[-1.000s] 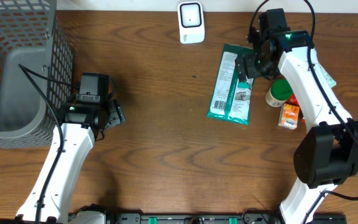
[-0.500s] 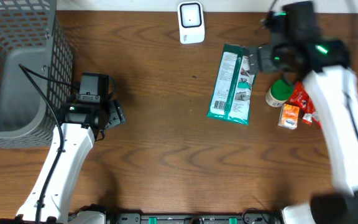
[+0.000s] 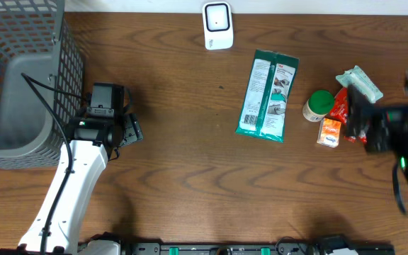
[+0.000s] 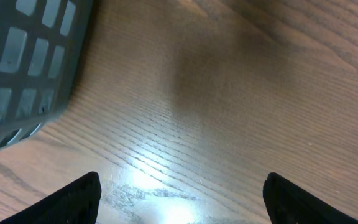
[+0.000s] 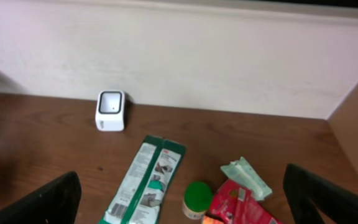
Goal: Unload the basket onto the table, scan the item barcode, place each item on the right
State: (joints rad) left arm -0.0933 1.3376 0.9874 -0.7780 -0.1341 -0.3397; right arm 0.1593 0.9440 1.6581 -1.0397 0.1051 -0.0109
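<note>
Table (image 3: 190, 163): packet (image 3: 268, 97) apart from right pincer (image 3: 369, 129)

The overhead camera looks straight down on the table (image 3: 190, 177) from well above. The left wrist camera hangs close over the wood, tilted down past the left hand (image 4: 179, 205), sharing with the overhead only the basket (image 4: 23, 62) corner and bare table. The right wrist camera sits higher and farther back, facing the wall (image 5: 229, 56) past the right hand (image 5: 188, 202); with the overhead it shares the scanner (image 5: 110, 111) and the green packet (image 5: 145, 183).
</note>
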